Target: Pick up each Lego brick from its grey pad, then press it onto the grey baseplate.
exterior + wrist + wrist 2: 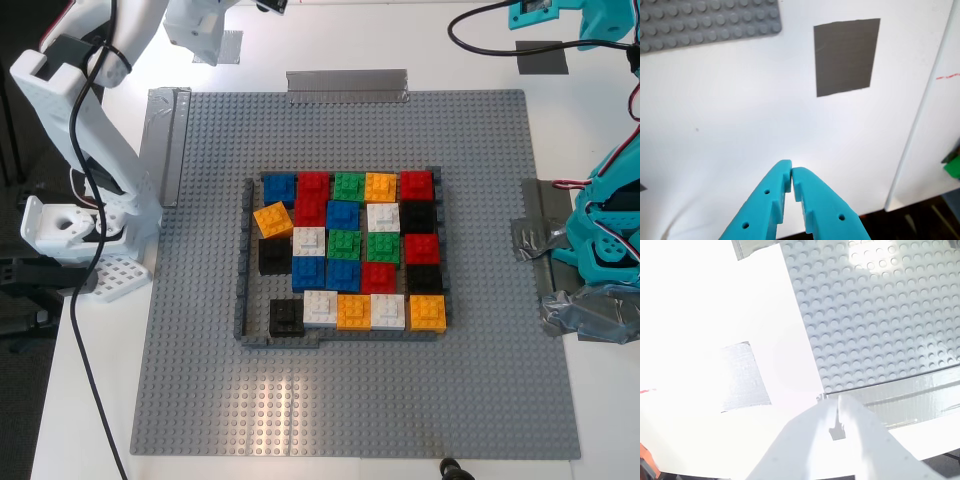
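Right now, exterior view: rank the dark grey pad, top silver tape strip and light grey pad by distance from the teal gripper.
My first gripper sits partly off-frame at that view's top right.
1. Dark grey pad, top right.
2. Silver tape strip, top centre.
3. Light grey pad, top left.

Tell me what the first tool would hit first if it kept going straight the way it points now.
Probably bare white table: my shut turquoise first tool has nothing directly ahead. The dark grey square pad lies further on and off to one side; depth is hard to judge.
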Available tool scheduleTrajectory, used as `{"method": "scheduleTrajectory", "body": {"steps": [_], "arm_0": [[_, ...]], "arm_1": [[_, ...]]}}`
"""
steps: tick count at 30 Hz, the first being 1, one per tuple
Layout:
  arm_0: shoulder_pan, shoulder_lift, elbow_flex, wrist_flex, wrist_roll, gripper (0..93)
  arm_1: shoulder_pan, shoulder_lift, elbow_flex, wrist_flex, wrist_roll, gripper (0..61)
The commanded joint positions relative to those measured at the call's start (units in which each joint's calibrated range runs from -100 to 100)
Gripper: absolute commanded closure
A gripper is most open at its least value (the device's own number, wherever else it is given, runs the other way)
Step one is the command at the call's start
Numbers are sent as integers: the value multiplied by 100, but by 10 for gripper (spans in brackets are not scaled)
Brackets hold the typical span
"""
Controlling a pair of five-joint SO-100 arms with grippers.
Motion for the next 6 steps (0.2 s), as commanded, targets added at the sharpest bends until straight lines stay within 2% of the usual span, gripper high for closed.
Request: {"method": "scheduleTrajectory", "body": {"steps": [1,6], "arm_0": [[18,-53,-29,-48,25,927],[11,-44,-29,-57,25,927]], "arm_1": [[-54,-531,-33,-61,-5,613],[-68,-539,12,-69,5,613]]}}
